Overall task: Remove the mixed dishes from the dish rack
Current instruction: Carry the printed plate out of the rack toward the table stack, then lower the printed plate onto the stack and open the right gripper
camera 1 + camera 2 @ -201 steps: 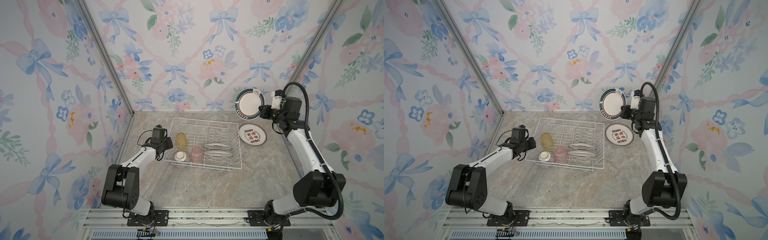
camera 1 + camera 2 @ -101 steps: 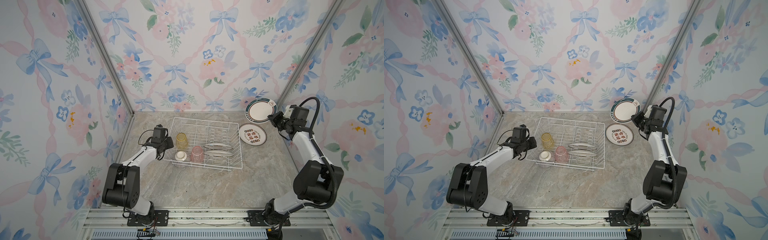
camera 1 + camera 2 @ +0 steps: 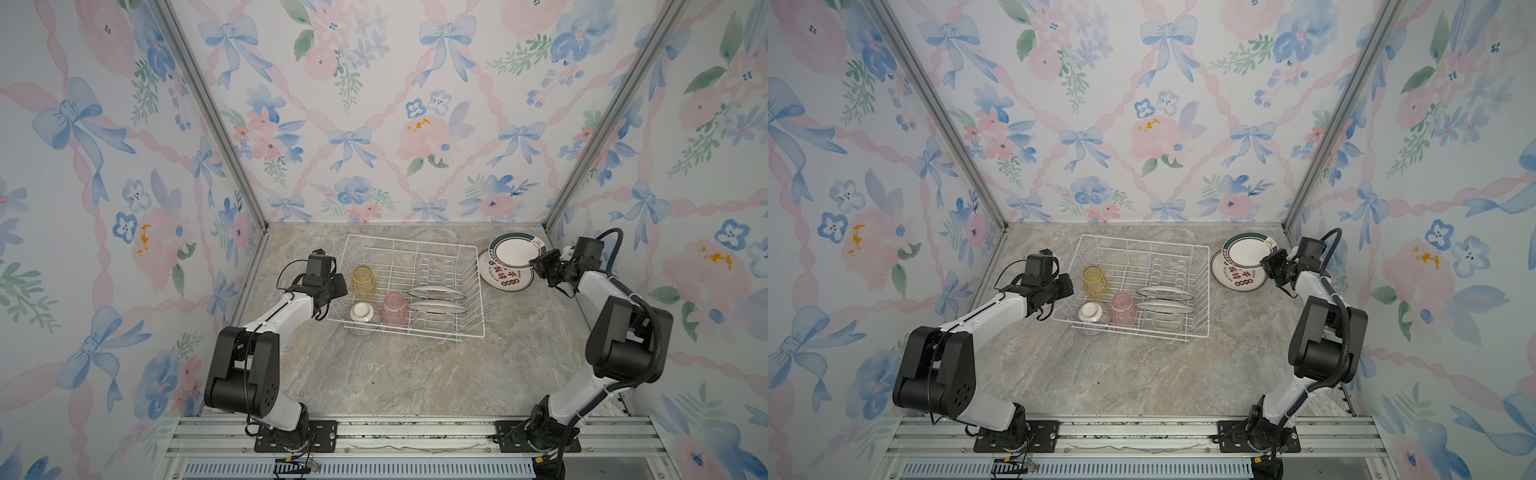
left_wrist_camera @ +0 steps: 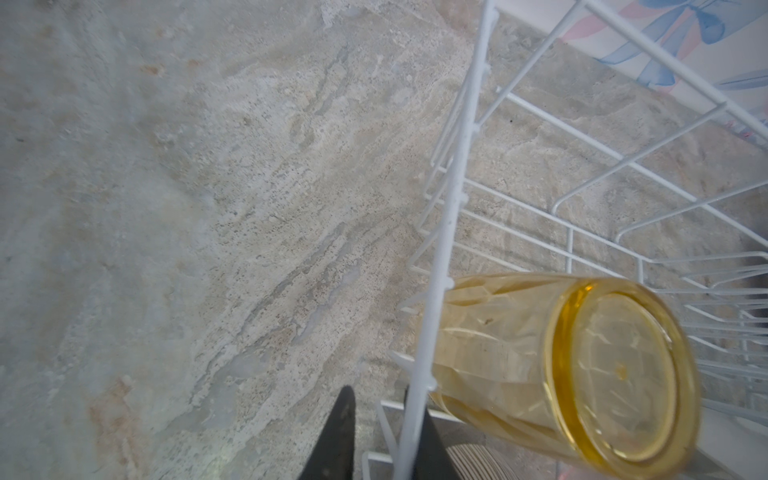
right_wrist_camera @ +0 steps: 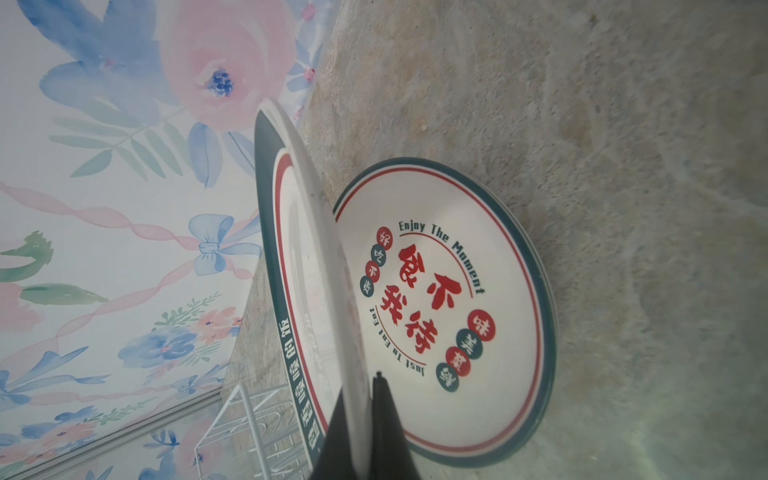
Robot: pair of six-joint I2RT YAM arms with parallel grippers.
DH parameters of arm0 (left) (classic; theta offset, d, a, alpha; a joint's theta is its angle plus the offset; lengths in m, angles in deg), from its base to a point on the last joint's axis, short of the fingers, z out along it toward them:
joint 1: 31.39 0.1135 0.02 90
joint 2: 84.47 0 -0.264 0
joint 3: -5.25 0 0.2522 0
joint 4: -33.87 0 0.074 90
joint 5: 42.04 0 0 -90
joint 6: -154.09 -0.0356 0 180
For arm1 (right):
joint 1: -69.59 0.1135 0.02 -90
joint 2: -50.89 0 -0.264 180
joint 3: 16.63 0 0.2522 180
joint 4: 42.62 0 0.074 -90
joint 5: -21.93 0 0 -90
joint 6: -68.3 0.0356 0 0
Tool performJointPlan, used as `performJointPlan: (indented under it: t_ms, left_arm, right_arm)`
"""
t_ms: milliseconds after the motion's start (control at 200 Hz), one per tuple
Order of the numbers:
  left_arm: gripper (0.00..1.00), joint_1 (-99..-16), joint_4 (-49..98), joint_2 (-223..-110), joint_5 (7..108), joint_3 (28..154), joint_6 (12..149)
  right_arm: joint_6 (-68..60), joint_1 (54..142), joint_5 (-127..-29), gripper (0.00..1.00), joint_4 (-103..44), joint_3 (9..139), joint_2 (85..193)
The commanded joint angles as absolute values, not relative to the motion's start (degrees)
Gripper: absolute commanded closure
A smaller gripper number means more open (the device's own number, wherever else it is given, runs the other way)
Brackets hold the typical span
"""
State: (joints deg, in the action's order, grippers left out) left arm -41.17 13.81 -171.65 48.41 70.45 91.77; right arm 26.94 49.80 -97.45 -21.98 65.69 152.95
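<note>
Marble desk [image 3: 395, 374]: plate nearly stacked.
Your right jaws, clamped on a plate [image 3: 515, 252], have lowered it over the stacked plates [image 3: 505, 280] beside the dish rack [image 3: 415, 241]; left jaws hold nothing; 2 plates [image 3: 436, 294] stay racked.

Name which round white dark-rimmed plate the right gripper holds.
The tilted plate, pinched by the right gripper; the printed plate lies flat beneath it, two more plates stand in the white wire rack.

The flat plate [image 5: 511, 374] beside the dish rack [image 5: 245, 419] reads "Enjoy The Moment" and "Just To Eat Eat" around large red Chinese characters. The tilted plate [image 5: 286, 291] above it carries rim lettering too blurred to read.
</note>
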Motion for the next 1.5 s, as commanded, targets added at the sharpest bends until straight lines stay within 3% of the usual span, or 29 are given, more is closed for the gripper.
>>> performJointPlan:
  t_ms: [0,860,1130,1490]
  left_arm:
    - [0.79,-41.85,13.22,-172.67,47.60,69.81,94.51]
    - [0.79,-42.48,13.12,-172.28,47.27,69.64,94.75]
    - [0.79,-42.71,13.10,-171.93,47.28,68.77,95.03]
    - [0.79,-42.73,13.10,-171.22,47.09,67.97,95.20]
  right_arm:
    - [29.40,49.59,-101.06,1.00,-26.66,64.03,155.21]
    - [27.43,49.50,-103.32,1.00,-25.35,63.04,161.76]
    - [26.78,49.47,-103.51,0.75,-24.40,62.72,162.07]
    - [24.48,49.35,-102.59,0.66,-20.88,63.05,160.68]
